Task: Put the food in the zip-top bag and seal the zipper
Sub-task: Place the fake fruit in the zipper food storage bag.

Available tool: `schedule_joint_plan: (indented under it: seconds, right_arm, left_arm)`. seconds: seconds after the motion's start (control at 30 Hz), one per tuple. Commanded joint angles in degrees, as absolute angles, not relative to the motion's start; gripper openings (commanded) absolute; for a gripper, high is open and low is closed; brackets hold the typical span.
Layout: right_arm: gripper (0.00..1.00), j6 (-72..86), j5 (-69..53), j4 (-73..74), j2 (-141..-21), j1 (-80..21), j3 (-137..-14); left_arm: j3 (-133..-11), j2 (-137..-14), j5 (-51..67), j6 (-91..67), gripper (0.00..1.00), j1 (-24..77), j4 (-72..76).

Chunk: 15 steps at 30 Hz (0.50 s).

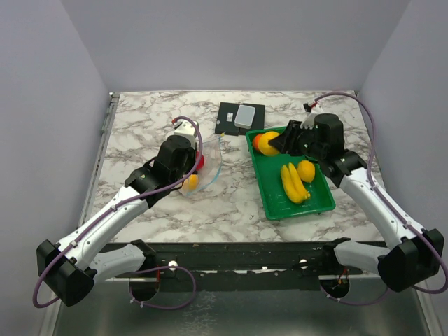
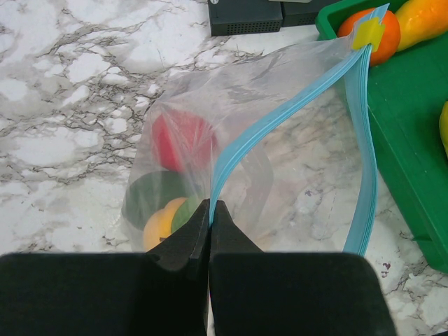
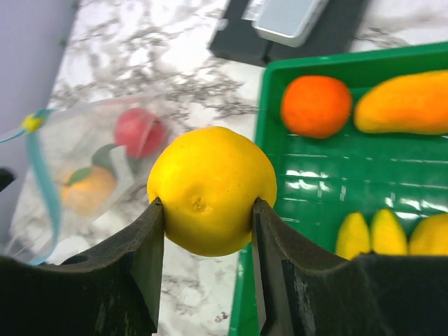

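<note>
The clear zip-top bag [image 2: 294, 140] lies on the marble table with its mouth open. Inside it are a red fruit [image 2: 180, 140], a green one [image 2: 157, 192] and an orange-yellow one [image 2: 161, 224]. My left gripper [image 2: 210, 204] is shut on the light-blue zipper [image 2: 238, 147] at the near lip of the bag. My right gripper [image 3: 206, 203] is shut on a round yellow fruit [image 3: 212, 189], held over the left edge of the green tray [image 3: 308, 175], to the right of the bag [image 3: 84, 175].
In the tray [image 1: 280, 203] lie a banana bunch [image 1: 294, 183], a yellow round fruit [image 1: 306, 170], an orange [image 3: 316, 105] and a long orange-yellow fruit [image 3: 406, 101]. A black block with a grey box [image 1: 240, 117] sits behind the tray. Grey walls enclose the table.
</note>
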<state>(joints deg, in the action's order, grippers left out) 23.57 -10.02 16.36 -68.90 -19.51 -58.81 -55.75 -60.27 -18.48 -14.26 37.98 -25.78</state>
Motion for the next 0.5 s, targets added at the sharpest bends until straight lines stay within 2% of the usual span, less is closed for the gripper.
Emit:
schedule_joint_plan:
  seconds: [0.0,0.47]
  right_arm:
    - [0.1,24.0,-16.3,12.13,-64.13,-23.18,-58.17]
    - [0.11,22.58,-18.99,10.5,-65.36,-36.96,-64.02]
  left_arm:
    - [-55.11,-60.48,-17.53,-13.98,0.0,37.77,-24.77]
    - [-55.02,-59.94,-17.68,-14.02,0.0,37.71,-24.7]
